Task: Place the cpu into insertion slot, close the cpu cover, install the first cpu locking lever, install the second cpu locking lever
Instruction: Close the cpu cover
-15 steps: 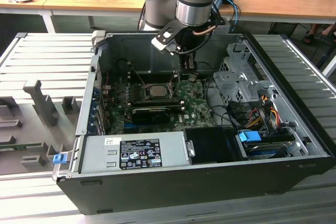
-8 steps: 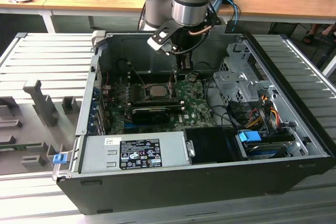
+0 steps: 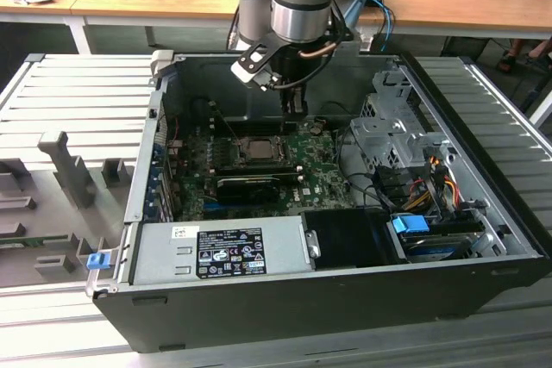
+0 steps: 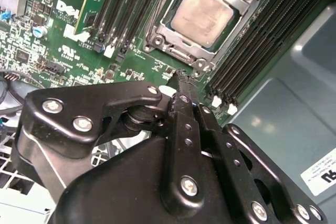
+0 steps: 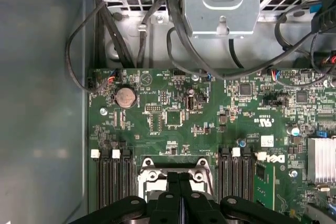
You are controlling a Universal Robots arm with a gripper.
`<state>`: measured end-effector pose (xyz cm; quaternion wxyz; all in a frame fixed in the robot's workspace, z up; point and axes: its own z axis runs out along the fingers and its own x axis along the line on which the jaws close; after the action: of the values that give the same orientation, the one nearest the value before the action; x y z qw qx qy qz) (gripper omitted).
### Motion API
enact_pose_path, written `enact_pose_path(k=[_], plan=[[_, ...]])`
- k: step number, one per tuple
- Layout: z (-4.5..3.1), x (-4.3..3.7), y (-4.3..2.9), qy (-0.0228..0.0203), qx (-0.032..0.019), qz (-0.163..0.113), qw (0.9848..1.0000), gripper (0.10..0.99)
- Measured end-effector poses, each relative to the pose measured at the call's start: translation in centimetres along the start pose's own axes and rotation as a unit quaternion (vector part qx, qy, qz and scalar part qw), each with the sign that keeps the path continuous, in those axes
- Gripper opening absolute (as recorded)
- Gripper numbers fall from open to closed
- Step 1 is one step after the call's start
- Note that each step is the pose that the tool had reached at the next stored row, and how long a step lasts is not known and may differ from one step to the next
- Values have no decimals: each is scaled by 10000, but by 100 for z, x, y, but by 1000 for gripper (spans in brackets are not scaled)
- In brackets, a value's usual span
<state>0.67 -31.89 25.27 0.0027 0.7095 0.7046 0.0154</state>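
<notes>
Cpu just beyond closed gripper

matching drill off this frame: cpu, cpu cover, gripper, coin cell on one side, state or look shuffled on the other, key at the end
1 cpu
2 cpu cover
3 gripper
4 coin cell

A round, silver
B shut, tips close to the cover's corner
C square, dull metal face up
D lying flat, framing the chip

Pairs: 1-C, 2-D, 3-B, 4-A
</notes>
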Motion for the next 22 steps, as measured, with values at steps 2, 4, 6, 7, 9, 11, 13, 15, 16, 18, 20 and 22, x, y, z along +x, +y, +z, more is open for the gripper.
enact_pose_path(k=[2,4,6,7,9,11,13,15,16,18,20,22], plan=[[-1,0,-27,0,0,0,10000,106],[5,0,-60,3,-1,0,10000,106],[41,-1,-91,13,-1,0,10000,106],[53,-1,-101,13,-1,0,10000,106],[80,-2,-158,13,-3,-1,10000,106],[129,-4,-246,14,-5,-2,10000,106],[176,-6,-336,14,-7,-19,10000,106],[182,-6,-400,14,-16,-23,10000,106],[181,-6,-415,14,-17,-23,10000,106],[181,-6,-430,14,-17,-23,10000,106],[180,-7,-447,14,-17,-24,10000,106],[180,-7,-462,14,-17,-23,10000,106]])
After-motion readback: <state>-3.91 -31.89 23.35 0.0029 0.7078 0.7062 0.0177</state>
